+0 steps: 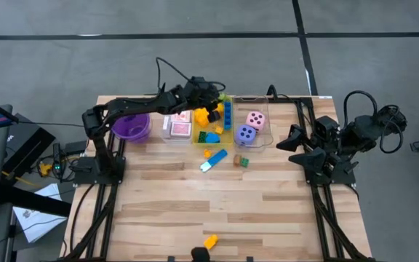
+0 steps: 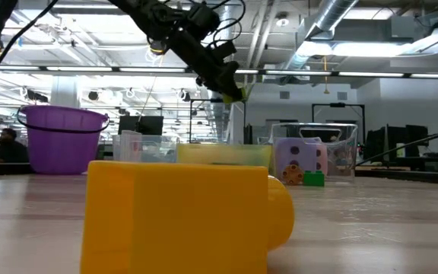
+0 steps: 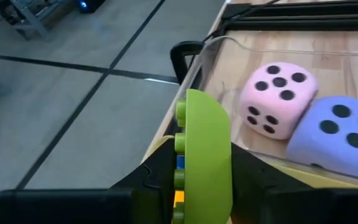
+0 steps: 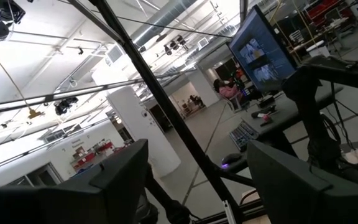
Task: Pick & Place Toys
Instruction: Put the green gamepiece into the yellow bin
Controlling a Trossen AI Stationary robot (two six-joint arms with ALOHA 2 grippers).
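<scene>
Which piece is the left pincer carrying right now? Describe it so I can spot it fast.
Find the yellow bin at the table's far edge. The left pincer hangs above it, shut on a lime-green block. It is the only toy off the table, rounded and studded along one edge.

An open industrial lab or workshop: bare ceiling ducts (image 2: 333,23), strip lights (image 2: 432,34), computer monitors (image 4: 263,53), a concrete floor (image 1: 86,65).
</scene>
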